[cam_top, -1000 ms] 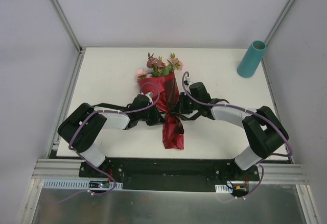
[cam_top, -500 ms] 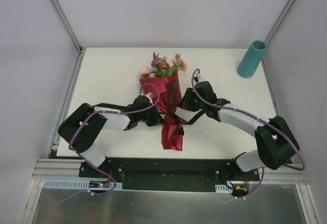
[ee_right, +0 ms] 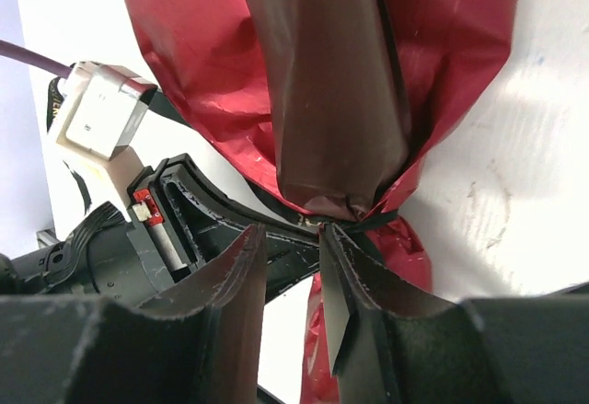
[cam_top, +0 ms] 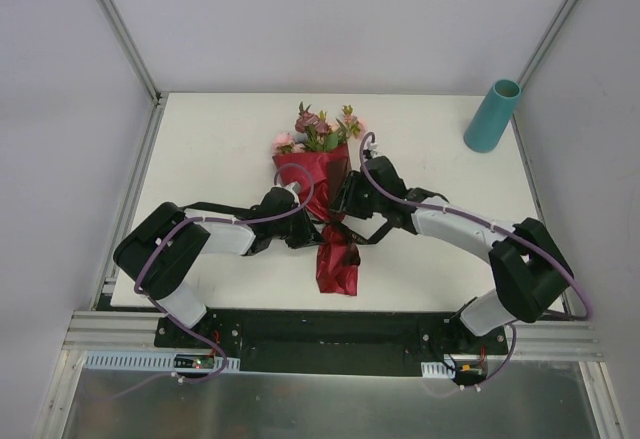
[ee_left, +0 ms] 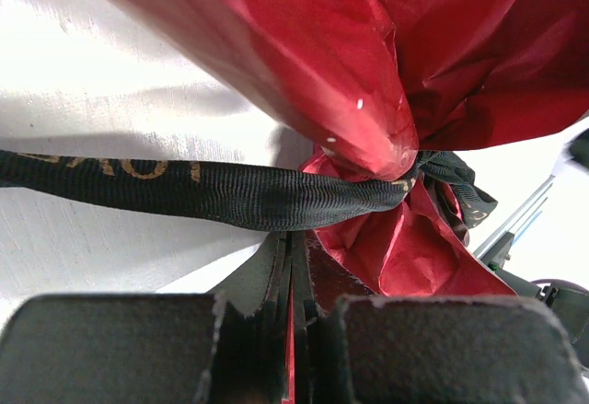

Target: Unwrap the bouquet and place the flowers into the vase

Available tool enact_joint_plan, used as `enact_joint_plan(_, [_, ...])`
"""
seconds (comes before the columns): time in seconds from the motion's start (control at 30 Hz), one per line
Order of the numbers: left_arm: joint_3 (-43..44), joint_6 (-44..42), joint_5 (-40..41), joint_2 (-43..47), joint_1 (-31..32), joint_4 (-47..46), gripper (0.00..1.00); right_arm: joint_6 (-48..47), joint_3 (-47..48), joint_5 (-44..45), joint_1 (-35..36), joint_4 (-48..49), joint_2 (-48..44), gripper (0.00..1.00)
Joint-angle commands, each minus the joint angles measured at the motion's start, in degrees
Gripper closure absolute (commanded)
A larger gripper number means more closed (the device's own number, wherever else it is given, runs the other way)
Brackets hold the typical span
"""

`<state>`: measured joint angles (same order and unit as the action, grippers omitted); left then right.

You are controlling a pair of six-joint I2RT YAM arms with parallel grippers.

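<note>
The bouquet lies mid-table with its flowers [cam_top: 318,131] pointing to the far side, in a maroon wrap [cam_top: 316,181] tied at the neck with black ribbon [ee_left: 212,192]. From the left, my left gripper [cam_top: 303,227] sits at the neck. Its fingers [ee_left: 293,238] are shut, with a thin red sliver of wrap [ee_left: 405,248] between them. From the right, my right gripper [cam_top: 343,199] meets the same neck. Its jaws [ee_right: 293,238] stand apart above the pinched wrap [ee_right: 322,100], with nothing between them. The teal vase [cam_top: 492,116] stands upright at the far right corner.
The wrap's tail [cam_top: 338,264] trails toward the near edge of the white table [cam_top: 200,159]. A loose ribbon end [cam_top: 375,231] lies right of the neck. The left arm's wrist and white connector [ee_right: 99,121] sit close beside my right fingers. Metal frame posts rise at both far corners.
My right gripper opened from shut, swung out to the right, then came back to the bouquet's neck. The bouquet shifted slightly to the right. My left gripper stayed shut in place.
</note>
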<state>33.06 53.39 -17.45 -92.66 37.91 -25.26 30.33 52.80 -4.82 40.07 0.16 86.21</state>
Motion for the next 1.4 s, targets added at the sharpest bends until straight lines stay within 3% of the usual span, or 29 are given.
enact_joint_plan(0.0, [0.3, -0.6, 1.1, 1.3, 0.7, 1.4, 1.00, 9.8, -1.1, 3.2, 2.4, 4.1, 1.8, 0.64])
enact_joint_plan(0.2, [0.0, -0.6, 1.4, 1.7, 0.7, 1.4, 1.00, 14.7, -6.3, 8.2, 4.3, 8.9, 4.4, 0.65])
enact_joint_plan(0.6, [-0.2, -0.3, 1.7, 1.7, 1.2, 0.9, 1.00, 28.5, -7.4, 21.3, 8.2, 6.3, 7.4, 0.61])
enact_joint_plan(0.9, [-1.4, 0.3, 2.1, 1.9, 1.4, -1.4, 1.00, 36.2, -10.3, 22.7, 8.6, 11.1, 7.0, 0.73])
enact_joint_plan(1.1, [-2.1, -0.6, 3.0, 3.9, 1.4, -0.5, 1.00, 29.5, -13.9, 20.8, 8.4, 23.6, 4.9, 0.86])
enact_joint_plan(1.2, [-2.4, -0.4, 3.1, 4.1, 1.3, -0.5, 1.00, 26.6, -14.0, 19.9, 8.3, 25.4, 4.1, 0.95])
enact_joint_plan(1.37, [-2.5, -0.5, 3.1, 3.6, 1.4, -0.6, 1.00, 23.5, -13.8, 18.1, 7.9, 26.1, 1.5, 1.00])
